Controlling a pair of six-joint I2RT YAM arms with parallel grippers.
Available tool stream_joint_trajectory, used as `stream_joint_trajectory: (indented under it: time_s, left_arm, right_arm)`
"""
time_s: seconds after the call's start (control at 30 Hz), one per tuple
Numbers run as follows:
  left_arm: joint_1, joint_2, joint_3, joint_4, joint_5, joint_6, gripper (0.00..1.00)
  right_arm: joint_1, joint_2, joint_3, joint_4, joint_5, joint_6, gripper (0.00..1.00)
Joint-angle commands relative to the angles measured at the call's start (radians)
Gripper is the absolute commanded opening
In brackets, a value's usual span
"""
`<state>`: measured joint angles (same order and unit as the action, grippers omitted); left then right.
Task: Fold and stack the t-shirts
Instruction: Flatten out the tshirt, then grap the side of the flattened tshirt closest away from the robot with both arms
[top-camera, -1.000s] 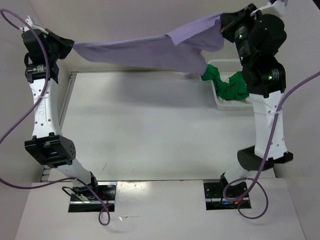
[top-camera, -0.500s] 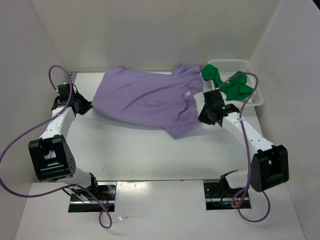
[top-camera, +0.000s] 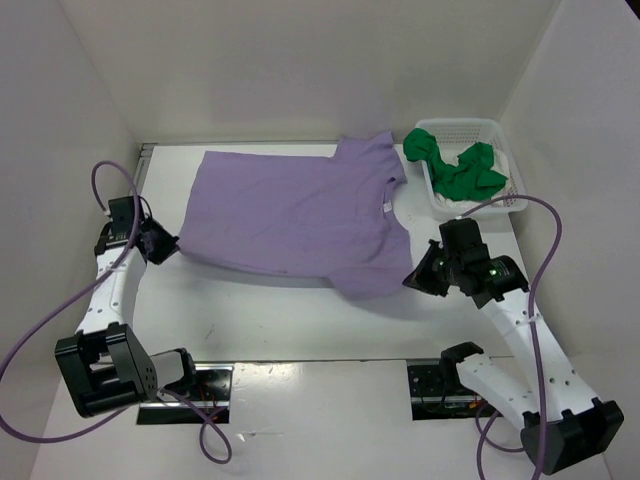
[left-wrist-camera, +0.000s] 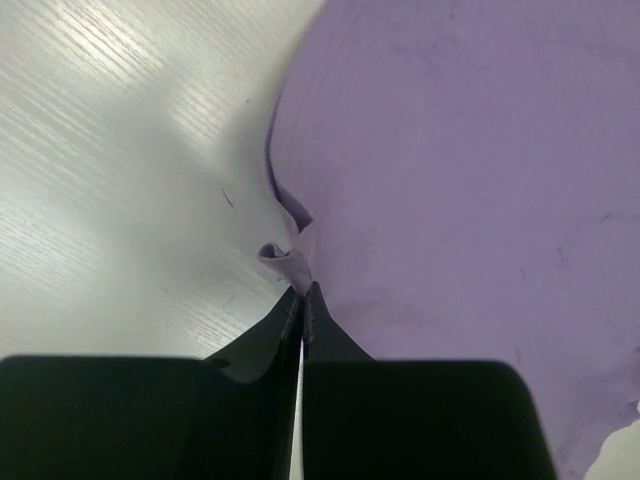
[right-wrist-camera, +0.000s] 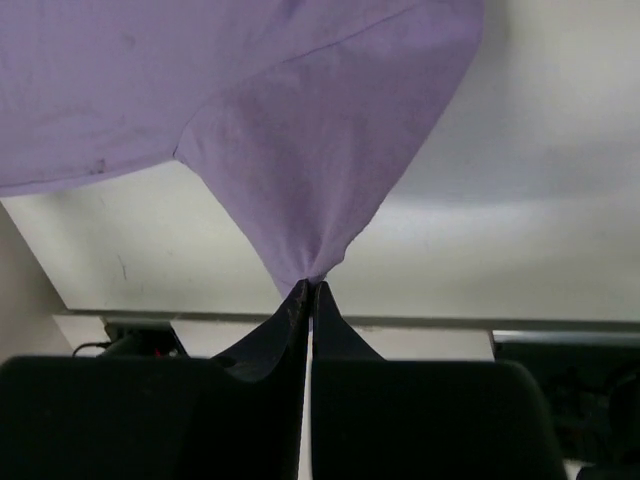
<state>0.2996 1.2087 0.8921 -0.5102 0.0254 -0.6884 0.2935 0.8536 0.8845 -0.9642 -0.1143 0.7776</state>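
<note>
The lavender-purple t-shirt (top-camera: 290, 215) lies spread across the back half of the table. My left gripper (top-camera: 172, 247) is shut on its left edge, raised above the table; the left wrist view shows the pinched cloth (left-wrist-camera: 290, 260). My right gripper (top-camera: 412, 280) is shut on the shirt's near right corner and holds it slightly lifted; in the right wrist view the cloth (right-wrist-camera: 320, 150) tapers into the jaws. The green t-shirt (top-camera: 460, 170) lies crumpled in the basket. The cream-white shirt is partly in view beneath it.
A white mesh basket (top-camera: 500, 135) stands at the back right corner. Bare table (top-camera: 280, 320) lies in front of the shirt, with white walls on three sides. Purple cables loop beside both arms.
Both arms have come down and towards me from high at the back, drawing the purple shirt out of the air and spreading it flat on the table. Both grippers keep their hold.
</note>
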Motion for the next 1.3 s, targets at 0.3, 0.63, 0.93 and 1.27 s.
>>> stream_joint_trajectory:
  time_s: [0.3,0.63,0.93,1.27]
  left_arm:
    - [0.004,0.144,0.111,0.082,0.025,-0.026,0.00]
    - [-0.005,0.411,0.277,0.179,0.015,-0.057,0.00]
    - [-0.036,0.555,0.409,0.188,0.005,-0.057,0.00]
    - [-0.076,0.687,0.507,0.219,-0.031,-0.057,0.04]
  right_arm:
    - [-0.025,0.224,0.085,0.166,-0.004,-0.007,0.00]
    - [-0.066,0.720,0.442,0.348,0.160,-0.112,0.00]
    - [-0.120,0.933,0.631,0.357,0.211,-0.153,0.00]
    - [-0.129,1.131,0.821,0.390,0.265,-0.163,0.00]
